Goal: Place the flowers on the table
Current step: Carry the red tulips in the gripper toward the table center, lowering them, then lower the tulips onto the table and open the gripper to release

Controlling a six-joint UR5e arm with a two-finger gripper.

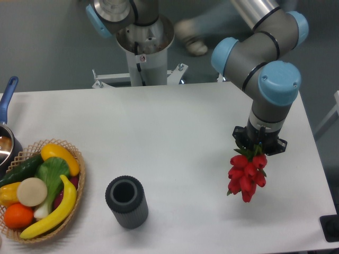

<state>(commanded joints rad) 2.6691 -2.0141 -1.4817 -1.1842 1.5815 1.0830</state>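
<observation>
The flowers (244, 178), a small bunch of red tulip buds with green stems, hang buds-down from the end effector (259, 144), which grips their stems above the right part of the plain white tabletop (175, 137), well right of a dark ribbed cylinder (126, 201).

The flowers (245, 177) are hanging from the gripper (259, 148) over the right part of the table (175, 132), buds pointing down. A cylinder (126, 202) is standing near the front edge, well left of them. A basket (79, 182) of produce is sitting at the front left corner, and a pot (6, 140) is lying just behind it at the left edge
</observation>
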